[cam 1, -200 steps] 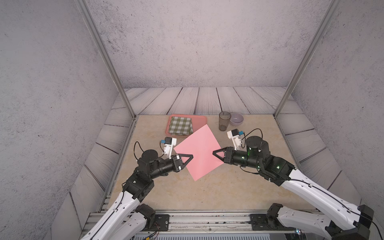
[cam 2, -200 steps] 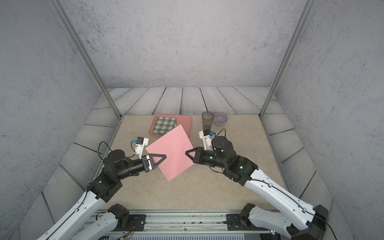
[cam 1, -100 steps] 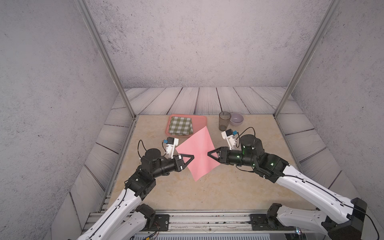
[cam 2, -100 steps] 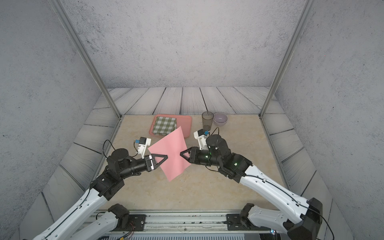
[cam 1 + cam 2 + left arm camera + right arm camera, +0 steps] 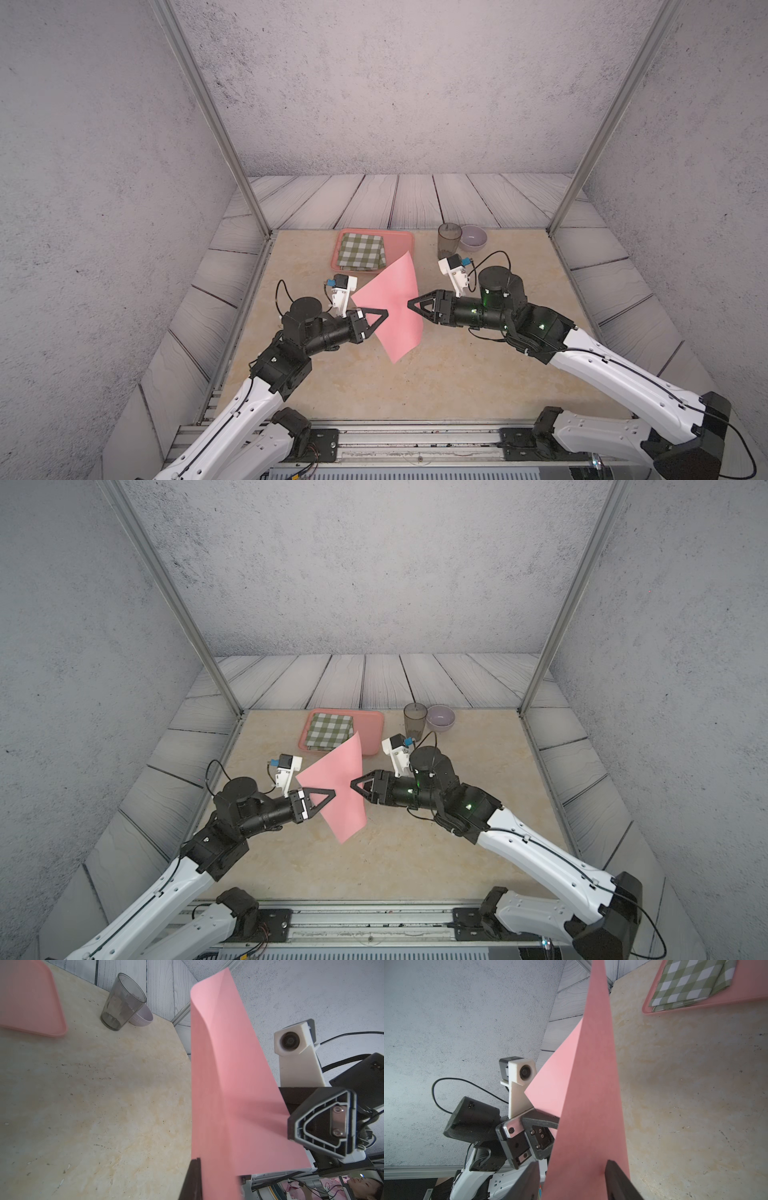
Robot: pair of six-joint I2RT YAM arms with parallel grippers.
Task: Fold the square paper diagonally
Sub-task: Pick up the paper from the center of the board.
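The square paper [image 5: 390,307] [image 5: 336,789], a plain pink sheet, stands on edge in the air over the middle of the table, bowed between both arms. My left gripper [image 5: 384,312] [image 5: 331,791] is shut on its left part; in the left wrist view only one dark finger [image 5: 194,1176] shows beside the paper [image 5: 228,1095]. My right gripper [image 5: 411,303] [image 5: 353,783] reaches the sheet from the right. In the right wrist view that gripper [image 5: 571,1169] is open, its jaws set wide apart with the paper [image 5: 591,1095] running between them.
At the back stands a salmon tray [image 5: 401,243] holding a folded green-and-white checked cloth [image 5: 360,249]. To its right are a grey tumbler [image 5: 449,241] and a pale bowl [image 5: 473,237]. Metal posts and grey walls close in the table.
The right gripper's jaws have spread from shut to wide apart around the paper. The right arm moved toward the left, and the sheet now stands narrower and more upright.
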